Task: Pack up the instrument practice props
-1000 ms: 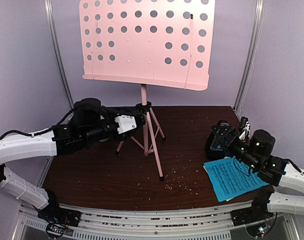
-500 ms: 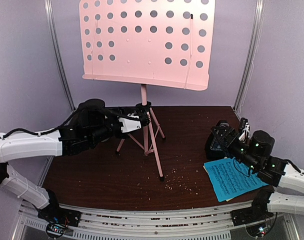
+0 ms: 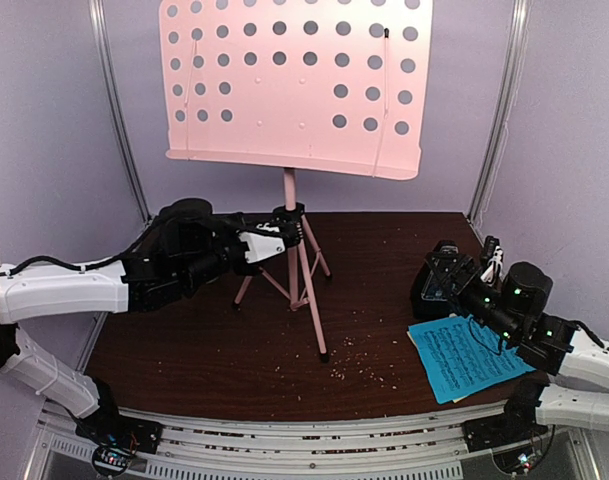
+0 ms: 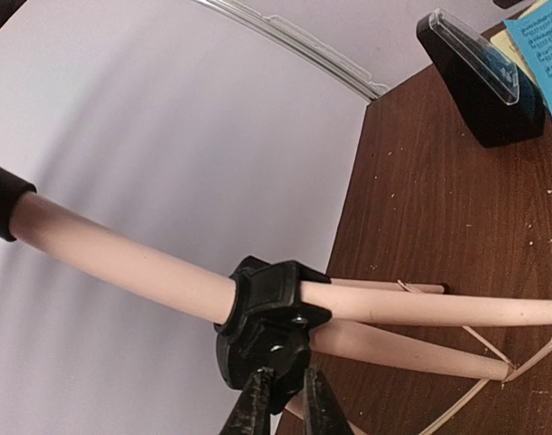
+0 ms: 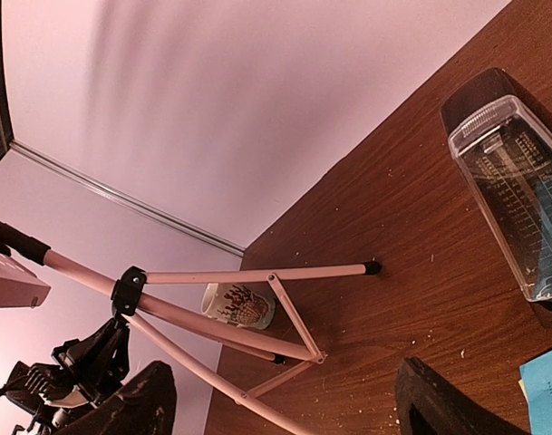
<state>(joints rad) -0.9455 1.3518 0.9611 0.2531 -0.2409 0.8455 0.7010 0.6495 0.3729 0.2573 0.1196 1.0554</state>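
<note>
Left pincer (image 4: pixel 283 388) is nearly closed, its tips pinching the black hub (image 4: pixel 271 313) of the stand (image 3: pixel 296 90), which stands upright well left of the metronome (image 4: pixel 479 86). I think the grip must be firm and centred, so the stand does not tip.

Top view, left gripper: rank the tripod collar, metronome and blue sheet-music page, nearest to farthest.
From the left gripper:
1. black tripod collar: right at its tips, centre back.
2. black metronome: far across, on the right side.
3. blue sheet-music page: near right corner, beyond the metronome.
</note>
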